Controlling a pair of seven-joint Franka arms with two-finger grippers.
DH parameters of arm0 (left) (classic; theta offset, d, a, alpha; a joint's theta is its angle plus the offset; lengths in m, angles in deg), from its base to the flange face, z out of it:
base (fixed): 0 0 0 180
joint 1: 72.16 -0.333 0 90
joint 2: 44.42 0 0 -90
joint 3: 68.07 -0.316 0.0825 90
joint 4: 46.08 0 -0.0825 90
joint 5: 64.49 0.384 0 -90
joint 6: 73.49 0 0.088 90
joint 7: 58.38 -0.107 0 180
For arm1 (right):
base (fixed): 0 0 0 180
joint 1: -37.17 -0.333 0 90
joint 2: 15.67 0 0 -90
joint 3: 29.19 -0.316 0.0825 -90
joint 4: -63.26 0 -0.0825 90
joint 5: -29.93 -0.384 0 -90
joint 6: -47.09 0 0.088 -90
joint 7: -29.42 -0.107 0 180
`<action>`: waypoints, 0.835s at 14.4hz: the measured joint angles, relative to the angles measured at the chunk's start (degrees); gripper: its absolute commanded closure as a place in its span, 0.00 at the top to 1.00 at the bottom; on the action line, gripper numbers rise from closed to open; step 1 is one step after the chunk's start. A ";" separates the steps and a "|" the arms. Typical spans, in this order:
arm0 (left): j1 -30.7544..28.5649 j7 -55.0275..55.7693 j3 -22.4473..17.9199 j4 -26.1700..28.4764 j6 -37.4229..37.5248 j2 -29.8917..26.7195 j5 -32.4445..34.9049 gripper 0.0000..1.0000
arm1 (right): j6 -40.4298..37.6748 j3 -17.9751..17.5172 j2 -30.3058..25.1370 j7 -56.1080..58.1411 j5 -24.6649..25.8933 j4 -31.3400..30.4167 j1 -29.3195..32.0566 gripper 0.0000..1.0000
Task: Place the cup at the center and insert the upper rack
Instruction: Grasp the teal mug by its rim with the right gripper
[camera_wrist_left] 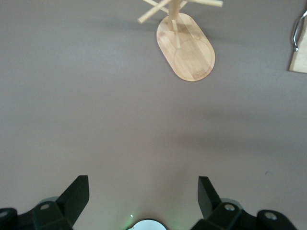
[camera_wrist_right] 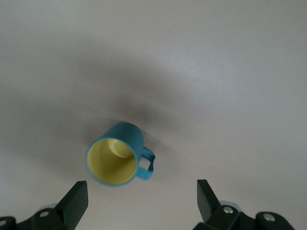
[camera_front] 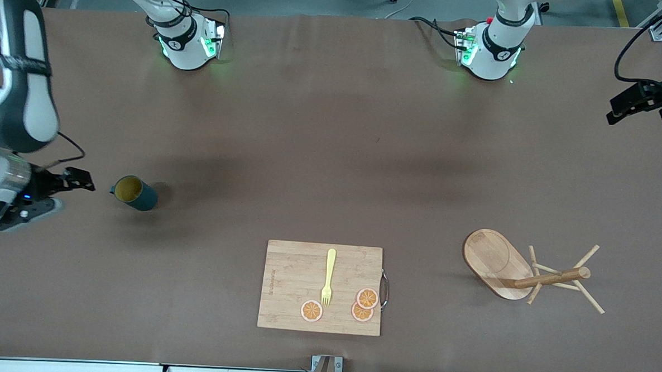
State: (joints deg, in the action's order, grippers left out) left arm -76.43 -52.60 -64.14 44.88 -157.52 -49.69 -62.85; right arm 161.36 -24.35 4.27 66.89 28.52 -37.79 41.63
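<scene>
In the front view, the small dark teal ribbed cup [camera_front: 134,192] with a mustard-yellow inside stands on the brown table [camera_front: 332,152] toward the right arm's end, apart from everything else. The right gripper [camera_front: 80,179] hangs just beside the cup, its jaws open and empty. The light wooden upper rack [camera_front: 520,270], a mug tree with an oval base, round post and thin pegs, stands upright toward the left arm's end of the table. The left gripper [camera_front: 633,107] waits up in the air at that same end, over the table's edge, jaws open. Between cup and rack, nearer to the camera, lies a rectangular wooden cutting board [camera_front: 321,287] bearing a yellow fork [camera_front: 328,277] and three orange slices [camera_front: 362,306].

In the left wrist view, the left gripper's [camera_wrist_left: 144,201] open jaws frame bare table, with the upper rack [camera_wrist_left: 189,48] well apart from them and a corner of the cutting board [camera_wrist_left: 300,57] at the picture's edge.

In the right wrist view, the right gripper's [camera_wrist_right: 143,201] jaws stand wide apart and hold nothing; the cup [camera_wrist_right: 117,154] stands on the table near them, untouched, its loop handle showing
</scene>
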 measured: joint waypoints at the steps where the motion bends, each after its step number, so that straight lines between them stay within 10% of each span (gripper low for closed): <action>1: -0.59 -0.03 -0.01 -0.28 0.16 0.00 0.01 1.00 | 3.45 -0.03 0.29 0.76 -0.03 -3.26 0.00 1.00; 5: -0.87 -0.06 0.23 -0.36 0.32 0.22 0.01 1.00 | 15.53 -0.35 0.24 1.60 -0.08 -12.88 -0.01 0.97; 8: -0.74 0.01 0.49 -0.37 0.32 0.50 0.01 1.00 | 21.85 -0.55 0.63 1.75 -0.08 -17.79 -0.01 0.62; 11: -0.75 0.03 0.48 -0.53 0.31 0.53 0.01 1.00 | 24.43 -0.59 1.76 1.85 -0.08 -18.85 -0.02 0.01; 12: -0.75 0.04 0.49 -0.56 0.29 0.53 0.01 1.00 | 24.52 -0.63 1.90 1.85 -0.24 -18.85 -0.05 0.00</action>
State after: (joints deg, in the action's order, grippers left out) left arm -77.18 -52.56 -63.65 44.33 -157.23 -49.16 -62.85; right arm 185.88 -24.98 6.17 68.74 28.28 -56.64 41.58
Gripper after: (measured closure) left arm 0.000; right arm 0.414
